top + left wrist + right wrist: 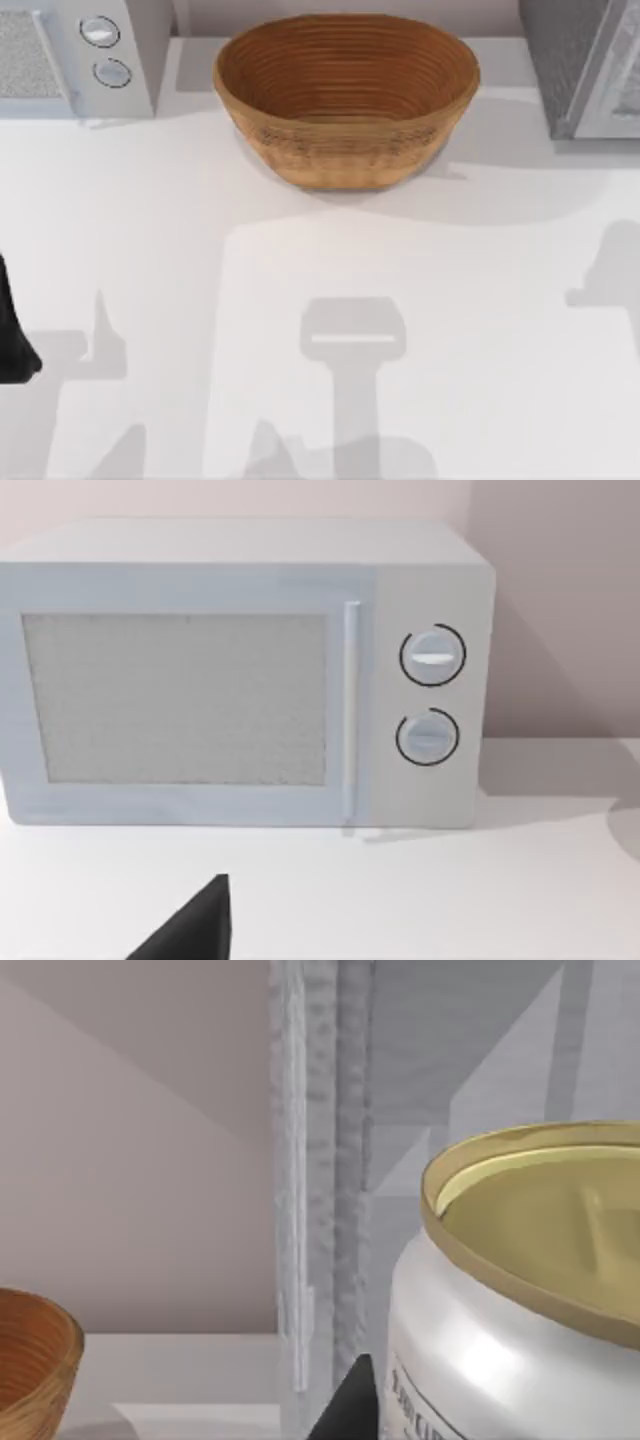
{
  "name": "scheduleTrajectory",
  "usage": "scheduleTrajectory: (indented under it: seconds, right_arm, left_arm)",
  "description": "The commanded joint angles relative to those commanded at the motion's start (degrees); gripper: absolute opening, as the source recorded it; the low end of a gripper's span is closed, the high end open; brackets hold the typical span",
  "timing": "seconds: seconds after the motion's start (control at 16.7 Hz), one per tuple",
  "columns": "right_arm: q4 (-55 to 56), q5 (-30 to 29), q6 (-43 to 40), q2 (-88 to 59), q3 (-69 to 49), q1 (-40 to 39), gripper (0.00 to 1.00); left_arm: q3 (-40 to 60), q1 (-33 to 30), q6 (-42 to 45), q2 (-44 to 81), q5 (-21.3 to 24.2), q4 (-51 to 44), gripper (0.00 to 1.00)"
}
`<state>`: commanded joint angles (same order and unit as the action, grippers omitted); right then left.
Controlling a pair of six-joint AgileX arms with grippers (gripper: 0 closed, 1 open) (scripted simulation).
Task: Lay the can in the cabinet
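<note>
1. The can (520,1290) is very close in the right wrist view. It is white with a dull gold top, and its far side and bottom are cut off.
2. A dark tip (350,1405) pokes up right beside the can. It may be one of the right arm's fingers, but I cannot tell if the fingers pinch the can.
3. Just behind the can stands the cabinet (330,1160), grey and speckled, with its edge post showing.
4. In the top view, a black bit of the left arm (12,335) peeks in at the left edge. I cannot tell if its fingers are spread or pressed together.
5. The white desk (320,300) has lots of open room in the middle.
6. Farther back sits one brown basket (345,95).
7. At the far left is one pale microwave (240,680) with two round dials (432,655).
8. The cabinet is at the far right corner, cut off by the edge.
</note>
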<state>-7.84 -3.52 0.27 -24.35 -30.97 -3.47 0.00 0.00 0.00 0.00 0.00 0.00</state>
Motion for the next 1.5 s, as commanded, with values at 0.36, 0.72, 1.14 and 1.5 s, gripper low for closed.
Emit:
scheduleTrajectory:
  seconds: [0.36,0.72,1.14,1.5]
  right_arm:
    - [-3.5,-1.8,0.2,-11.5,-15.9,-1.6,0.0]
    - [-6.8,-3.5,0.6,-22.9,-31.9,-3.2,0.0]
    - [-11.4,-5.5,0.6,-36.9,-49.8,-5.1,0.0]
    - [-15.3,-7.3,0.7,-49.0,-65.7,-6.8,0.0]
  left_arm:
    - [0.0,0.0,0.0,0.0,0.0,0.0,1.0]
    - [0.0,0.0,0.0,0.0,0.0,0.0,1.0]
    - [0.0,0.0,0.0,0.0,0.0,0.0,1.0]
    - [0.0,0.0,0.0,0.0,0.0,0.0,1.0]
